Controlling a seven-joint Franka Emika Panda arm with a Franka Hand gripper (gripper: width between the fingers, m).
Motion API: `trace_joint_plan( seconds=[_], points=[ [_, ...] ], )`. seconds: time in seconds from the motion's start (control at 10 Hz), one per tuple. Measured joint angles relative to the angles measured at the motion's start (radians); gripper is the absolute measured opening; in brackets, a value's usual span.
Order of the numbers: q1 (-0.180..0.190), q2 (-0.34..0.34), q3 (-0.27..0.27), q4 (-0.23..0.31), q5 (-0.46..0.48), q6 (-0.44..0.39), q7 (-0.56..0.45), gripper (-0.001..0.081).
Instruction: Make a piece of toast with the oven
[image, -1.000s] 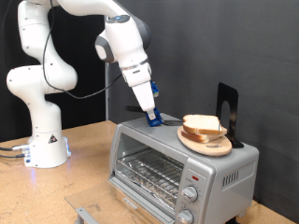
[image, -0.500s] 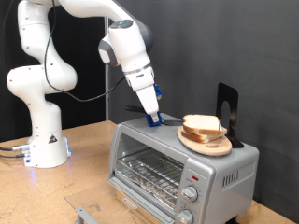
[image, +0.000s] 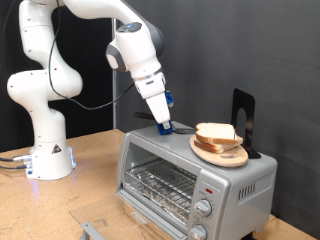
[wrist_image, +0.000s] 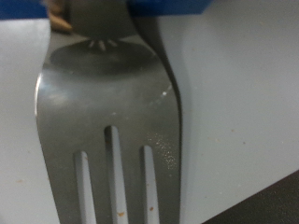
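Note:
The silver oven (image: 232, 182) stands at the exterior view's lower right, with two knobs (image: 203, 208) and a red light. Its wire rack (image: 160, 182) shows through the front and looks bare. Stacked pale bread slices (image: 217, 133) lie on a round wooden plate (image: 224, 156) on the oven's top. No single separate piece of toast shows. My gripper (image: 163, 126) points down onto the oven's top, just to the exterior view's left of the plate. It is partly open around a metal fork (wrist_image: 112, 103) that fills the wrist view, tines pointing away over the grey top.
A black upright stand (image: 243, 112) rises behind the plate. The arm's white base (image: 45, 150) sits on the wooden table (image: 95, 170) at the exterior view's left. The glass door with its handle (image: 92, 230) seems folded down in front of the oven.
The arm has shifted slightly to the exterior view's right over the oven's top; the gripper tip stays at nearly the same spot beside the plate.

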Motion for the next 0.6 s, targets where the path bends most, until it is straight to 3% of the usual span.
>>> trace_joint_plan(
  seconds=[0.6],
  points=[
    [-0.001,0.0,0.0,0.0,0.017,-0.002,0.0,0.049]
  ],
)
